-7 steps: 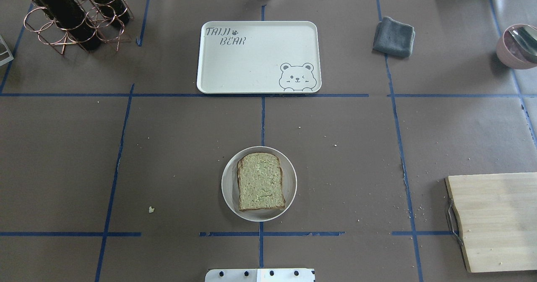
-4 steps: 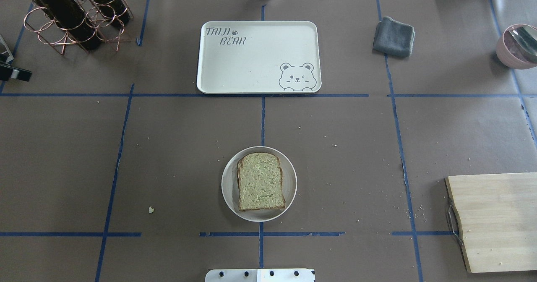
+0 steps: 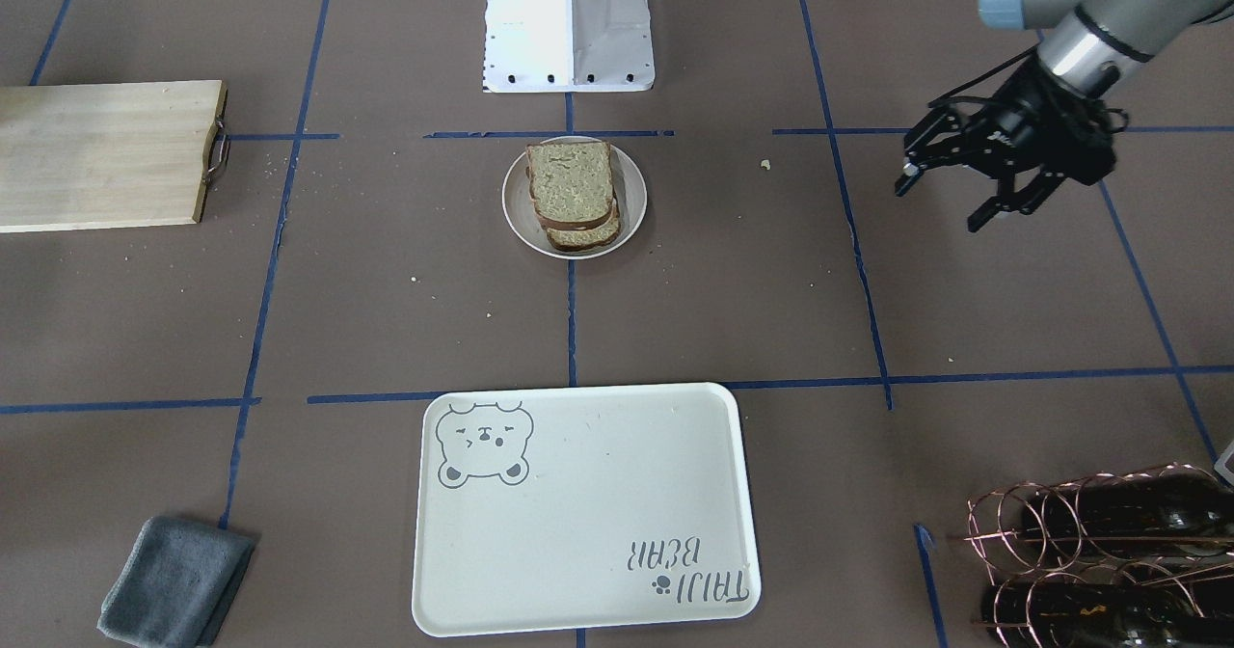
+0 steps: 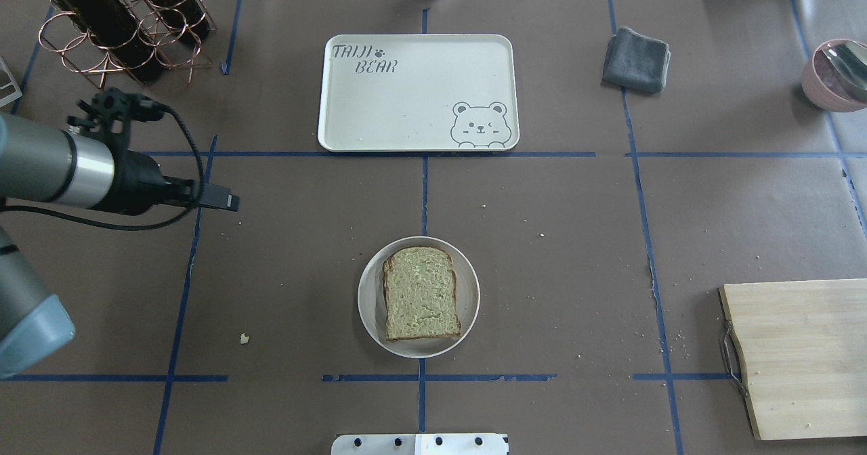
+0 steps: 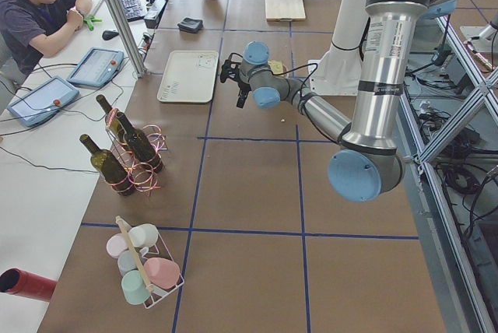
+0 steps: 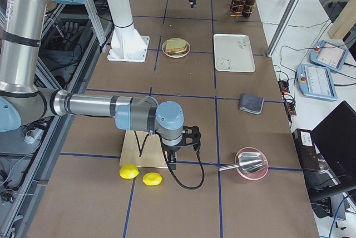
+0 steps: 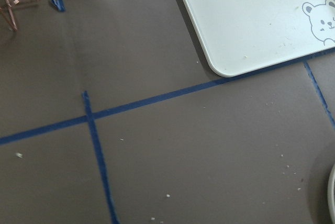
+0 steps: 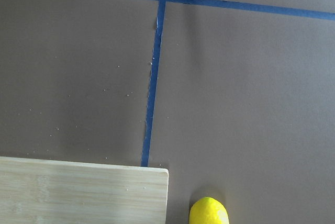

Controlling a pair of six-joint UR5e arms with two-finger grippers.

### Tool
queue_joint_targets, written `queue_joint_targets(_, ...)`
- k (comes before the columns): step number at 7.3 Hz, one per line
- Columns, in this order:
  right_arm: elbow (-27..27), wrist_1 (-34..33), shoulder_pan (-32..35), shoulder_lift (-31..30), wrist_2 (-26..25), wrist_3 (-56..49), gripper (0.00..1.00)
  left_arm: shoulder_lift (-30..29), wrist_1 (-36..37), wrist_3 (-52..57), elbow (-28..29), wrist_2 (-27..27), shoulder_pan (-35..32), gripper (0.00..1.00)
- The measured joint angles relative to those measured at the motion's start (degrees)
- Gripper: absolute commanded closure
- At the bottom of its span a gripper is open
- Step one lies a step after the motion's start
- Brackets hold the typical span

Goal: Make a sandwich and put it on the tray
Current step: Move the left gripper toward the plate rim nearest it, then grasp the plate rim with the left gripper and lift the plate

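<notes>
Two bread slices (image 3: pixel 569 183) lie stacked on a small round white dish (image 3: pixel 631 206) near the robot's base; the top slice also shows in the overhead view (image 4: pixel 420 292). No egg shows. The cream tray (image 4: pixel 406 96) with the bear drawing lies empty at the far centre and also shows in the front view (image 3: pixel 578 513) and the left wrist view (image 7: pixel 261 20). My left gripper (image 3: pixel 940 206) is open and empty, above the table well to the left of the dish (image 4: pixel 229 202). My right gripper (image 6: pixel 177 150) shows only in the right side view, by the cutting board; it is open and empty.
A wooden cutting board (image 4: pixel 799 353) lies at the near right, with two lemons (image 6: pixel 139 174) beside it. A grey cloth (image 4: pixel 637 59) and a pink bowl (image 4: pixel 833 76) with a spoon are far right. A copper rack of wine bottles (image 4: pixel 122 22) stands far left.
My left arm has come in from the overhead view's left edge and moved right, toward the table's middle. The dish, bread and tray have not moved.
</notes>
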Motion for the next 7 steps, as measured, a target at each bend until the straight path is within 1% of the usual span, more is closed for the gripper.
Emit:
queue_joint_targets(1,-0.06,0.08,0.03,-0.1,0.02,-0.01,0.0,-2.49,0.0,-7.51,0.9,5.07,5.84,0.3)
queue_joint_targets(2,-0.12,0.61,0.06,-0.16,-0.06,-0.08,0.0,-5.83,-0.02,-13.92,3.39,9.89,10.77,0.42)
queue_joint_targets(3,-0.39,1.39,0.08,-0.21,-0.13,-0.13,0.0,-9.19,-0.09,-18.84,6.52,13.18,14.21,0.45)
queue_joint_targets(4,-0.77,1.82,0.09,-0.23,-0.17,-0.16,0.0,-11.31,-0.16,-21.85,8.86,14.78,16.18,0.46)
queue_joint_targets(7,-1.2,2.11,0.08,-0.25,-0.2,-0.27,0.0,-13.38,-0.36,-23.65,11.44,16.25,19.2,0.52)
